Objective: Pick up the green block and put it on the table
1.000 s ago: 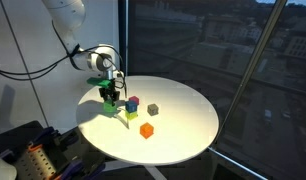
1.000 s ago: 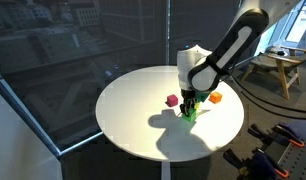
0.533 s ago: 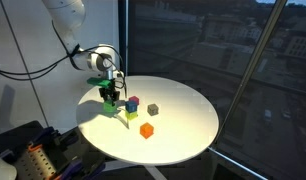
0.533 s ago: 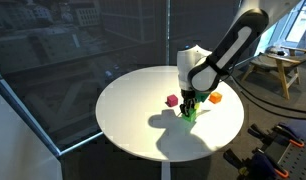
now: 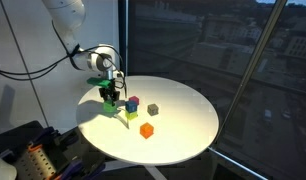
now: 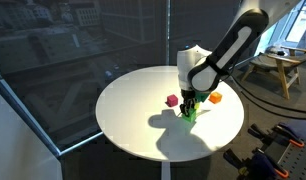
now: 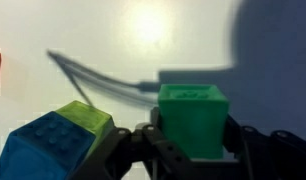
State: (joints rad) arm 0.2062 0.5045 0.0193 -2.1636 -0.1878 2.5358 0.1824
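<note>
Fingers (image 7: 143, 148) clasp the green block (image 7: 193, 120), table (image 7: 93, 40) behind it.

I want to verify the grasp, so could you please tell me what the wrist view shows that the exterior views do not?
Only the wrist view shows the jaws set against both sides of the green block and its studded top. Only an exterior view shows the robot arm, a grey block and the table as a full round. Both show the green block, a yellow-green block beside it, and the white tabletop.
</note>
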